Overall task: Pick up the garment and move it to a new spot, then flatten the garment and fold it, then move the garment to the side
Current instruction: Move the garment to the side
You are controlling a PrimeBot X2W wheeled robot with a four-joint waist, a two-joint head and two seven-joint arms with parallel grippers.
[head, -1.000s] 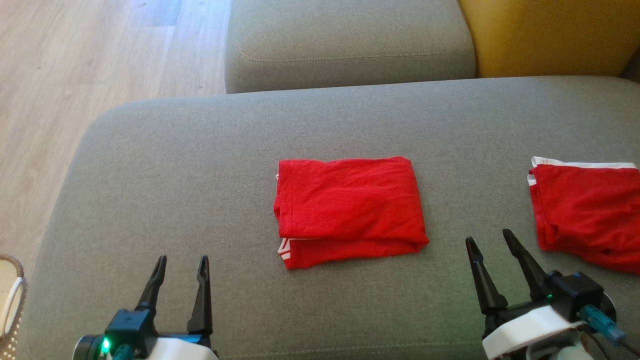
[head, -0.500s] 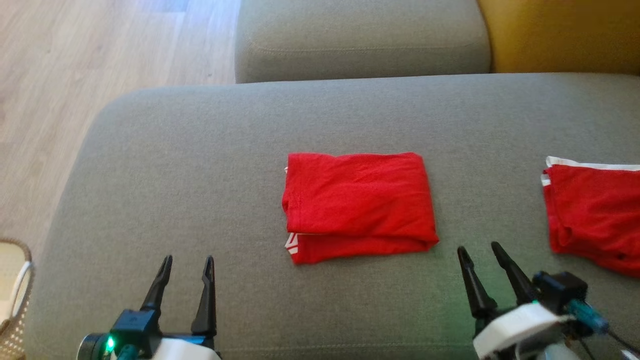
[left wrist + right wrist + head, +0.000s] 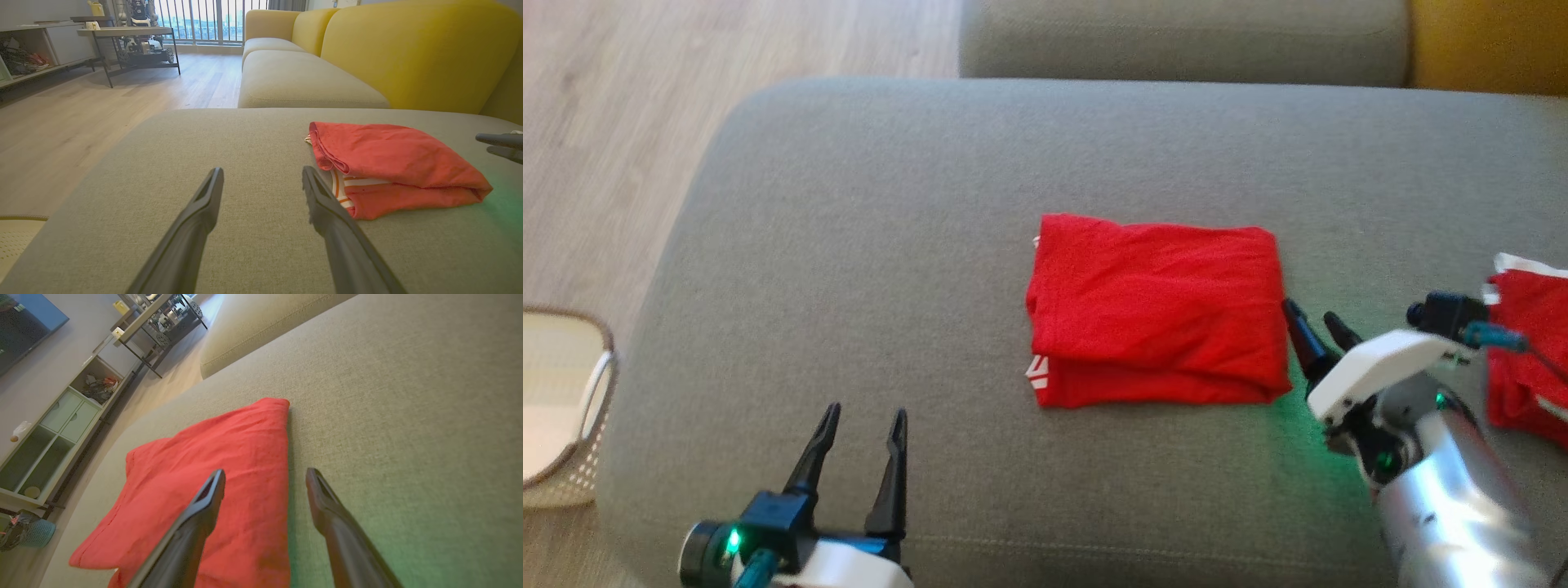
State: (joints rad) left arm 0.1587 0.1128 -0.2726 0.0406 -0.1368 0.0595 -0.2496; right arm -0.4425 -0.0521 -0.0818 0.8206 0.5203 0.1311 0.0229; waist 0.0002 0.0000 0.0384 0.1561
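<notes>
**Two open grippers, one folded red garment between them**

The left gripper (image 3: 867, 410) is nearest, low over the grey seat cushion (image 3: 866, 245). Its two dark fingers stand apart with nothing between them but bare fabric. To the left of these jaws, off the cushion, stands one pale woven basket (image 3: 580, 482) on the wood floor (image 3: 605, 122).

Ahead of the left jaws and off to their right lies the garment (image 3: 1156, 306), folded into a flat red rectangle. The corner nearest those jaws shows white stripes. In the left wrist view the left gripper (image 3: 262, 171) points past this striped corner, apart from the garment (image 3: 388, 159).

The right gripper (image 3: 1308, 310) sits at the garment's far side from the left one, its two fingers also spread and holding nothing. In the right wrist view the right gripper (image 3: 265, 473) straddles the garment's edge. One finger is over the red garment (image 3: 229, 437) and the other over bare cushion. Whether a tip touches the cloth I cannot tell.

Behind the right jaws, near the wrist, lies a second red garment (image 3: 1527, 367) with white trim, well apart from the first. That makes two red garments on the cushion.

Beyond both pairs of jaws is a second grey cushion (image 3: 1176, 41). Past it, in the left wrist view, are a yellow sofa back (image 3: 408, 53) and one dark-framed table (image 3: 126, 32).
</notes>
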